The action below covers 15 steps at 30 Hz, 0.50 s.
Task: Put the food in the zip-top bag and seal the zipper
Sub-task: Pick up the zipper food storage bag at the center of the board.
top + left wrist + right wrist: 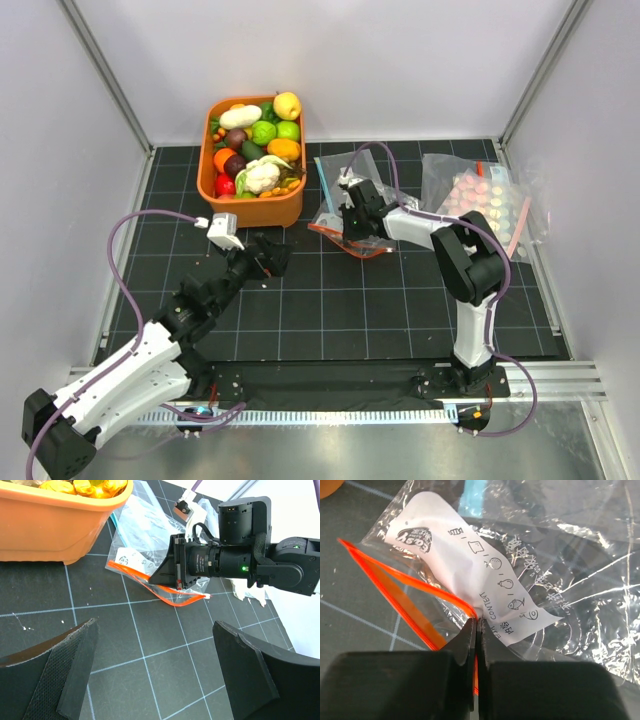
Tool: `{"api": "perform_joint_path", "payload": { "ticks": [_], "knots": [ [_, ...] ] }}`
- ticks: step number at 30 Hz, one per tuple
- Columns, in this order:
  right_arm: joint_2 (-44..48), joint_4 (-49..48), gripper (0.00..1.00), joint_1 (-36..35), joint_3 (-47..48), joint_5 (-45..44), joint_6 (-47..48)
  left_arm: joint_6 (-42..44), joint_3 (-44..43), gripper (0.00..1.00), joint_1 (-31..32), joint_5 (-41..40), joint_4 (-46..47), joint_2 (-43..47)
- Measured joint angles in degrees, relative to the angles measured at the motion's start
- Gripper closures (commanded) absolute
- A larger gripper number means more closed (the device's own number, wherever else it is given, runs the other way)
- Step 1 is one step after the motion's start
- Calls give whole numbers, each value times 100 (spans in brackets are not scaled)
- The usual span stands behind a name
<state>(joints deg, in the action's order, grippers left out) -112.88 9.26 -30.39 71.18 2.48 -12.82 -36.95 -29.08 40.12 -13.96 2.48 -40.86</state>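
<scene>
Two arms over a black gridded counter [330, 310]. Right gripper [476, 625] jaws pinch shut on the orange-red zipper strip [420, 626] of a crinkly clear zip-top bag [445, 565], beside an orange plastic tub [255, 212] of colourful toy fruits and vegetables [258, 140]. Left gripper [155, 630] jaws stand spread wide.

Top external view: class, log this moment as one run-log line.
right gripper: shut on zipper | left gripper: open, holding nothing | food: in orange tub | zip-top bag: no food inside, unsealed
</scene>
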Motion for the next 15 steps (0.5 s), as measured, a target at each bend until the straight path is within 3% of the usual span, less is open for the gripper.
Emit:
{"api": "perform_joint_path", "payload": {
  "ticks": [7, 15],
  "knots": [
    [293, -33, 99, -251, -365, 179, -153, -2, 0, 0, 0, 11, 44, -236],
    [1609, -280, 99, -562, -1635, 625, -706, -4, -4, 0, 0, 162, 125, -846]
  ]
}}
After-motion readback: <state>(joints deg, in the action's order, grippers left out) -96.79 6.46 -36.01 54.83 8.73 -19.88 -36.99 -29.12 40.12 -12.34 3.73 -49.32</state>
